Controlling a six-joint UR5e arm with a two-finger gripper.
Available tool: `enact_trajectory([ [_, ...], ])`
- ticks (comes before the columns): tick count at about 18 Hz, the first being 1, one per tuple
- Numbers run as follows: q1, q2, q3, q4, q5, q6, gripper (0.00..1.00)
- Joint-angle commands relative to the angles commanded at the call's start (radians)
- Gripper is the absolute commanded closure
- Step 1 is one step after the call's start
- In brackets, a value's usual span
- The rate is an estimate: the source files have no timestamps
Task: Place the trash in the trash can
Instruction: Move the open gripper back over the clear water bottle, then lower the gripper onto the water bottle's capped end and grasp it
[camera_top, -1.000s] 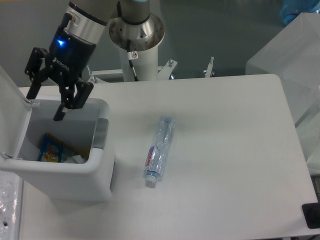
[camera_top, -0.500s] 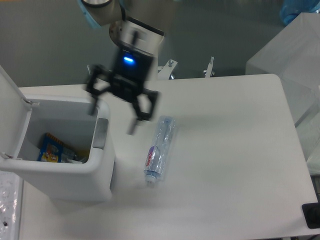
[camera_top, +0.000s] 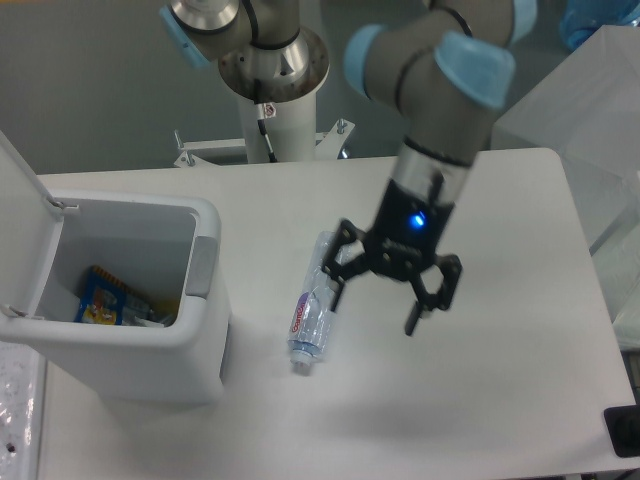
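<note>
Nearest the camera, the trash can (camera_top: 150, 340) stands at the left edge of the desk (camera_top: 500, 400) with its lid swung up and open, and inside it a blue-and-yellow packet (camera_top: 98, 298) lies beside a bit of whitish wrapper (camera_top: 150, 318), so part of the trash already seems to be in. Just to its right the crushed bottle (camera_top: 317, 300) lies flat on the desk, cap end toward the camera, well outside the can. The change is in the arm: a second ago the tool (camera_top: 385, 302) hung over the can's open mouth; it has since swung right across the desk and now sits above the bottle's right side, fingers spread apart and empty, still high above the desk. That reads as the approach to the second item; the bottle is not yet grasped.
</note>
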Motion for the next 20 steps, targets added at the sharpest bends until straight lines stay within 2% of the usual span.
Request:
enact_trajectory([
  [3, -0.058, -0.093, 0.109, -0.173, 0.121, 0.006, 0.0],
  [5, -0.097, -0.134, 0.125, -0.206, 0.175, 0.006, 0.0],
  [11, -0.14, -0.178, 0.138, -0.315, 0.235, 0.012, 0.0],
  [20, -0.239, -0.272, 0.165, -0.323, 0.352, -0.009, 0.0],
])
